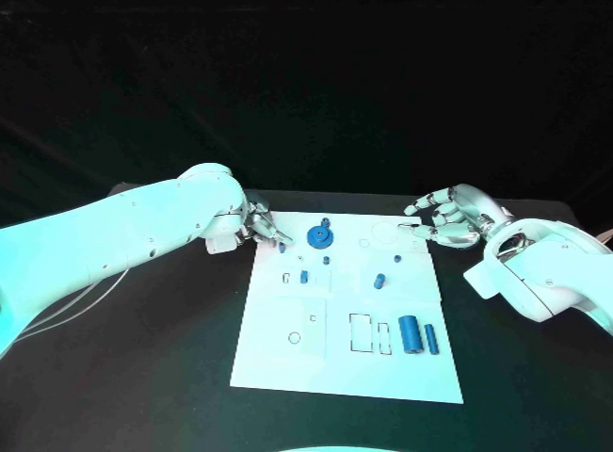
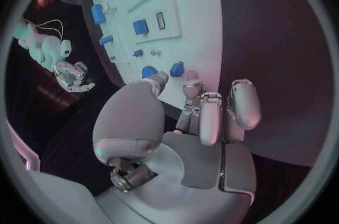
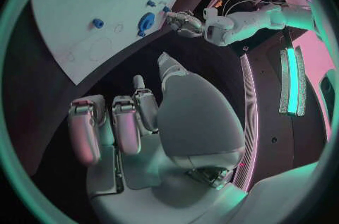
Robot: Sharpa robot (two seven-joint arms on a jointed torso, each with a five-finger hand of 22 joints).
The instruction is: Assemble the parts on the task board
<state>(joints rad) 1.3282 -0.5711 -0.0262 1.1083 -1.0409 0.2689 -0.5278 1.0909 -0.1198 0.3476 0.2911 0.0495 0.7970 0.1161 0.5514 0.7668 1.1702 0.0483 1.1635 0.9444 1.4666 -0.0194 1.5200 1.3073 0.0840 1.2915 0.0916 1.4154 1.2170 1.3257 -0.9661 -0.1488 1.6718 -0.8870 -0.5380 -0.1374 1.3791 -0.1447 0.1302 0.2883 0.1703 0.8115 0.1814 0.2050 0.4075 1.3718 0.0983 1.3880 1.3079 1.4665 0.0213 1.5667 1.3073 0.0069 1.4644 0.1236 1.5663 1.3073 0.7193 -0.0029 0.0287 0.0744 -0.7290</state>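
Seemingly early stage: left hand (image 1: 262, 226) hovers at the task board (image 1: 286, 363) far-left corner, fingers loosely curled, holding nothing, near the blue gear-like part (image 1: 318, 234); right hand (image 1: 449, 217) sits off the far-right corner, fingers apart, empty. Next move likely needs a pinch on one small part. Board recesses hold a blue cylinder (image 1: 410, 332) and thin bar (image 1: 431, 338); other parts lie scattered mid-board.

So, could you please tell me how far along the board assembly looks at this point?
Early on, it seems. Nothing can be confirmed as done: the blue cylinder and the bar lie loose on the task board, and the round blue part sits near its far edge. Nothing is in hand: the left hand hovers by that round part, the right hand is off the board's far right corner, both holding nothing. Most placing appears left.
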